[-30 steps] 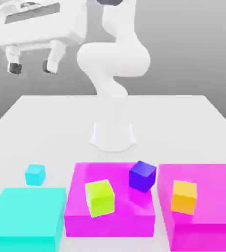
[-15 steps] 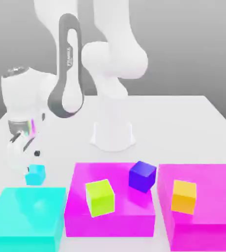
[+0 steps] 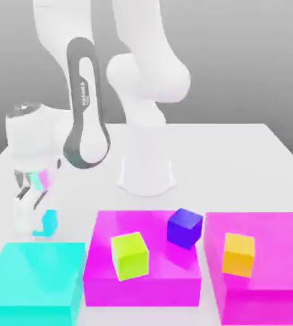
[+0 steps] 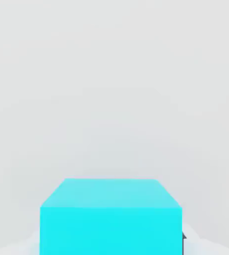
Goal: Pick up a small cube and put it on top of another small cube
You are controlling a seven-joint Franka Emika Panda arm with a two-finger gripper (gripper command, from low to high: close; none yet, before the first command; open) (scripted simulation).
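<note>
The small cube [image 3: 50, 221] is tiny and plain cyan, and rests on the white table [image 3: 238, 165] toward the exterior view's left, just behind the big flat cyan block [image 3: 34, 280]. My gripper [image 3: 37, 219] has come straight down onto it, and its white fingers [image 3: 25, 216] are shut against its sides and cover part of it. In the hand view the small cube [image 4: 110, 216] sits very close, square-on between the jaws. Other small cubes are a yellow-green one [image 3: 130, 256], a blue one [image 3: 185, 227] and an orange one [image 3: 239, 255].
Two flat magenta blocks [image 3: 155, 280] [image 3: 270, 286] lie along the front. The yellow-green and blue cubes are on the middle one and the orange cube on the right one. The arm's white base [image 3: 146, 175] stands behind them at mid-table.
From high at the upper left, the hand came down over the small cyan cube. Since half a second ago it has sunk a little lower and its fingers have shut on the cube.
</note>
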